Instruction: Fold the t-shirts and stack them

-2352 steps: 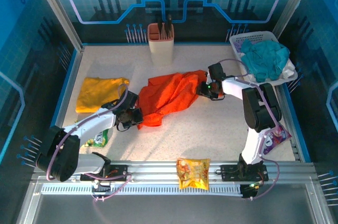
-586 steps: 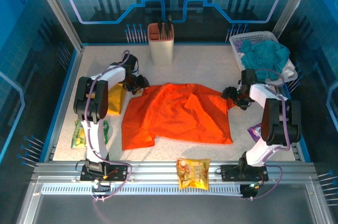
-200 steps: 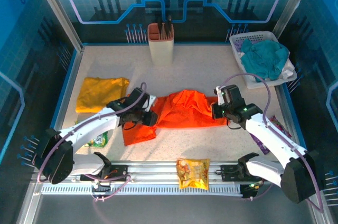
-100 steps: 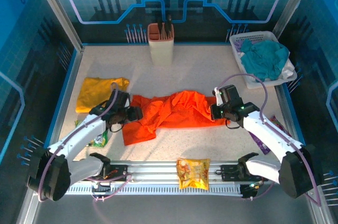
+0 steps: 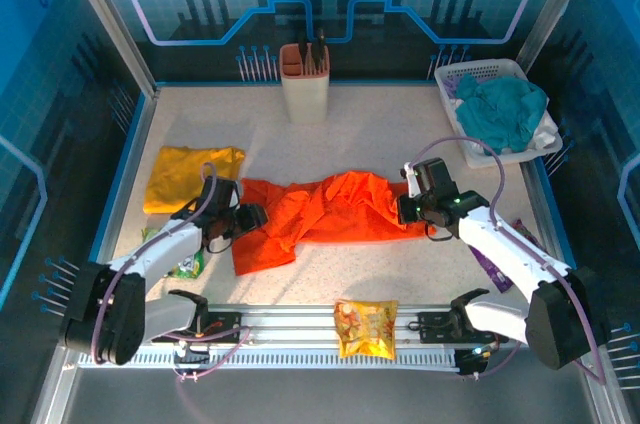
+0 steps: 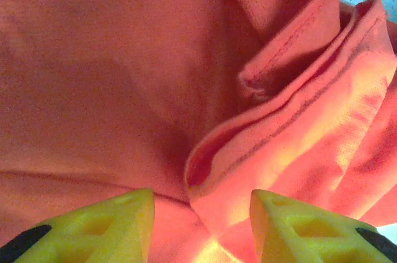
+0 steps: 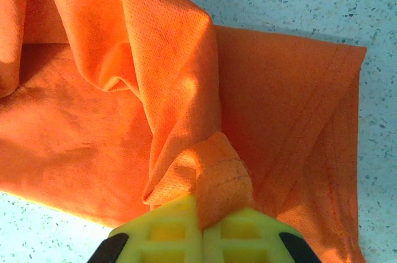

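The bright orange t-shirt (image 5: pixel 330 209) lies bunched in a long strip across the middle of the table. My right gripper (image 5: pixel 405 209) is at the shirt's right end, shut on a fold of its hem (image 7: pixel 220 173). My left gripper (image 5: pixel 250 217) is low over the shirt's left end. It is open, its yellow fingertips (image 6: pixel 93 226) stand apart, and creased orange cloth (image 6: pixel 248 120) lies under them, unpinched. The mustard yellow t-shirt (image 5: pixel 190 176) rests folded at the left, behind the left arm.
A beige utensil holder (image 5: pixel 305 79) stands at the back centre. A white basket (image 5: pixel 480 72) with teal cloth sits back right. An orange-yellow snack packet (image 5: pixel 365 329) lies on the front rail, a green packet (image 5: pixel 185 264) by the left arm, a purple packet (image 5: pixel 495 264) under the right arm.
My left gripper has opened over the shirt's left end. The right gripper has closed on the shirt and risen.
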